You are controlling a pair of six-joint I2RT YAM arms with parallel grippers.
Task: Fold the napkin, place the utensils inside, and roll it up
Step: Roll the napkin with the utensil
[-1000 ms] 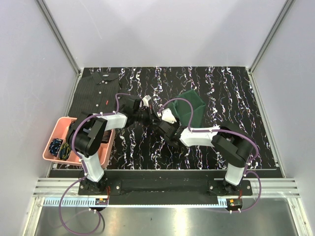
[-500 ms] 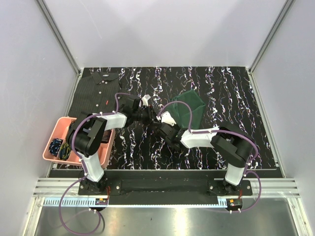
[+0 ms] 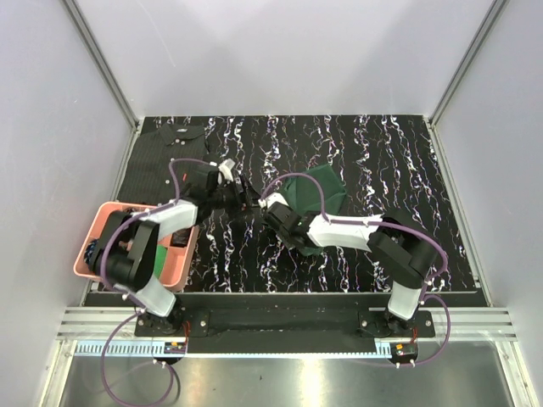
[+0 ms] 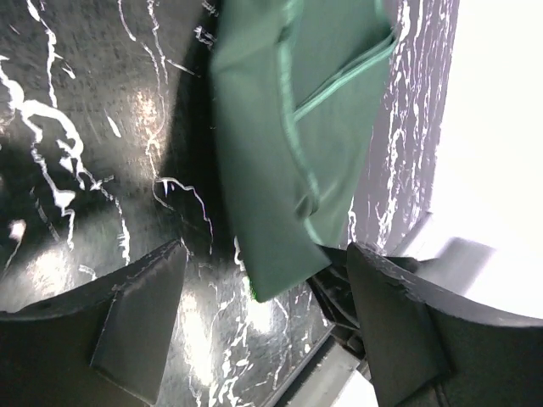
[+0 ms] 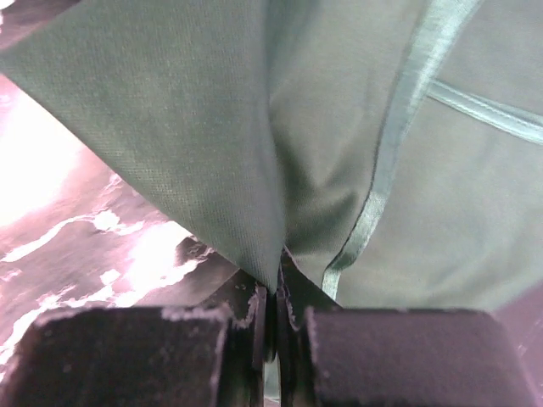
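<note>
Napkin [image 3: 318, 188] location: bunched and doubled over itself on the dark marbled surface [image 3: 399, 170], just toward 2 o'clock from its centre.

Right gripper [image 5: 276, 309] state: fingers pressed together, pinching a corner of the cloth at the napkin's 9 o'clock side.

Left gripper [image 4: 267, 318] state: fingers spread wide, holding nothing. It sits just at 9 o'clock of the right gripper, and a loose corner of the cloth lies in line with the gap between its fingers.

Fork: not discernible in any view.

Step in hand, as judged: spreading the cloth flat ahead of the fold. Recommended procedure:

1. Hold the right pinch firm, because soft cloth slips from a shallow bite.
2. Draw the pinched corner low along the surface so the layers pull flat instead of stacking.
3. Bring the left gripper onto the loose corner and seize one layer at the hem only.
4. Tension both corners apart before laying down, since creases left now are likely to skew the roll.
</note>
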